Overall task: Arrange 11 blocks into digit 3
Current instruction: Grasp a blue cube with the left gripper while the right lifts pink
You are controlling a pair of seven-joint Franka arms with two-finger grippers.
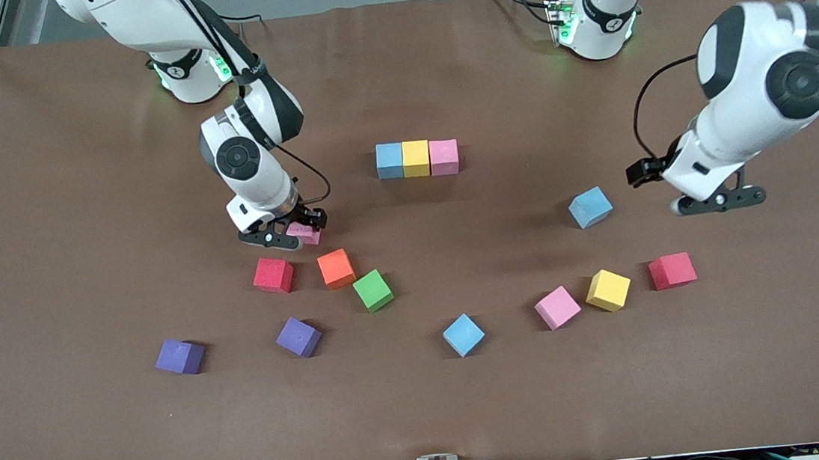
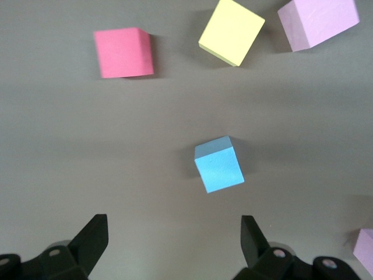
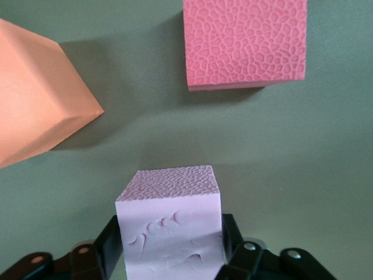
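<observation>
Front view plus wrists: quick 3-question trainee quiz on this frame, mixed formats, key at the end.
1. True or false: the row of three cubes reads blue, yellow, pink.
2. What sits between the right gripper fingers? A) orange cube B) pink cube C) green cube
3. Fill in: the left gripper hangs open over bare table beside a ___ cube.

Key: 1 true; 2 B, the pink cube, its near face textured; 3 blue.

Bare table [image 1: 500,236] lies open between the block row [image 1: 417,158] and scattered cubes (red [image 1: 273,275], orange [image 1: 336,268] crowd the right jaws).
</observation>
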